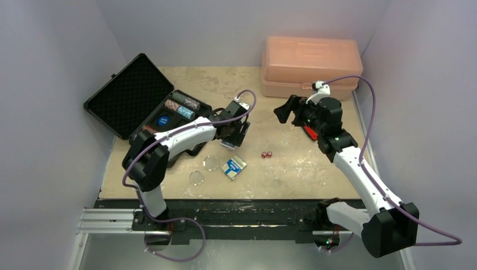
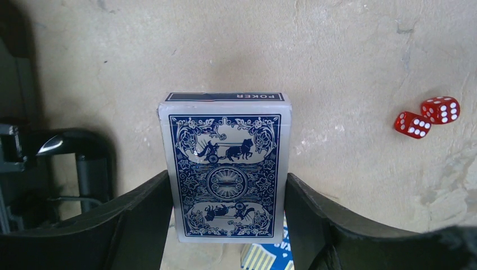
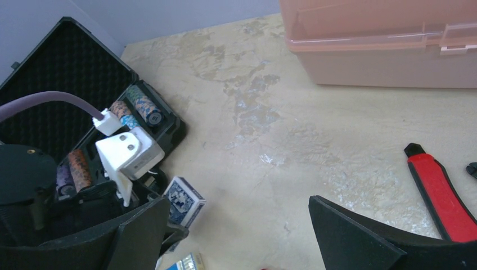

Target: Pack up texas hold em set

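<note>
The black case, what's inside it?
Rows of chips and a round blue piece lie in the black case; the left arm covers its near part, so the rest is hidden.

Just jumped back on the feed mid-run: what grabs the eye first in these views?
A blue card deck gripped by the left gripper, just right of the open black case at the back left of the table. Next, a pair of red dice and a second deck lying loose mid-front, and the right gripper hanging wide open and empty in front of the pink toolbox at back right.
</note>
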You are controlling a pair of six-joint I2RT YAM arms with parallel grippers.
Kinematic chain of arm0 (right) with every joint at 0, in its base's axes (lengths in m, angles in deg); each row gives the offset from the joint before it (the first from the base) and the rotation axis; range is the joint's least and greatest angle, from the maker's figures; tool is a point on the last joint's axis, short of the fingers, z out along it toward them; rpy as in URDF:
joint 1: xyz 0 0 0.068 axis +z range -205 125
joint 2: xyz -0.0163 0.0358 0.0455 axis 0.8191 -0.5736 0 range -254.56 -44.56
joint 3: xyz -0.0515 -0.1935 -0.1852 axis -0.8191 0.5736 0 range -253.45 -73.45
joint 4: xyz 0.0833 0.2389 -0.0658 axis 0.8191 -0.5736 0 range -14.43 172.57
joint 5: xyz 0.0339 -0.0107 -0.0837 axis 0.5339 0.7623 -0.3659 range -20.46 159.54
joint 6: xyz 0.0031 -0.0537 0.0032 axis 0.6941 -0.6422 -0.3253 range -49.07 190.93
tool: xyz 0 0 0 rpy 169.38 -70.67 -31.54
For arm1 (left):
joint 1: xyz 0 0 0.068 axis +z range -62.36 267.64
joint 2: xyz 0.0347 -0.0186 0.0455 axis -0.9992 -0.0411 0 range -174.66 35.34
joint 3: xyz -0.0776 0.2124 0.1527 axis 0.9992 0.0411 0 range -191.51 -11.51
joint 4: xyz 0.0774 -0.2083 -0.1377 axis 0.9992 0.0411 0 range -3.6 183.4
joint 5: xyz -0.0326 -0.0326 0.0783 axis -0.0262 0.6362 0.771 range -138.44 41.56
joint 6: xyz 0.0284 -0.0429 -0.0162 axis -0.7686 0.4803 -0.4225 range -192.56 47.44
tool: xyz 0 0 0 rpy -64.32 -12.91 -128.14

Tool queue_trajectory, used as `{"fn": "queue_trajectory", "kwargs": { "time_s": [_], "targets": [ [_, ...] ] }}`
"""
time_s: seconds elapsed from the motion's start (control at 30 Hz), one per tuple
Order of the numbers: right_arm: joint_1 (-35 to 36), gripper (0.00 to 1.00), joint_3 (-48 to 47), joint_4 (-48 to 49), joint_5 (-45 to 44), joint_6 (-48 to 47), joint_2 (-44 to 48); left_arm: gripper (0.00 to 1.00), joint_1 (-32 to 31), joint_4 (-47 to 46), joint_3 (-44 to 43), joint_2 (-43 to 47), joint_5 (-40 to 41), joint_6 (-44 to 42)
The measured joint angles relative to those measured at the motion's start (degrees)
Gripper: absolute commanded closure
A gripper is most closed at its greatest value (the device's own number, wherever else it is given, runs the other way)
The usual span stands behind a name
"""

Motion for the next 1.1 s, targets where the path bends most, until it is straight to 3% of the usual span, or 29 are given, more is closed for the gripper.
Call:
{"fn": "queue_trajectory", "kwargs": {
  "time_s": [0.4,0.67,1.1],
  "targets": [
    [0.0,0.01,0.7,1.7,1.8,2.1,1.3,1.0,0.0,5.9,4.2,14.4,5.5,0.7],
    [0.0,0.01,1.1,1.9,-1.2,1.3,1.3,1.0,0.0,10.4,5.8,24.8,9.5,-3.3],
    [0.0,0.01,4.2,2.8,-7.5,-2.0,1.8,1.0,0.0,2.4,17.4,41.0,1.7,-15.7]
  ]
}}
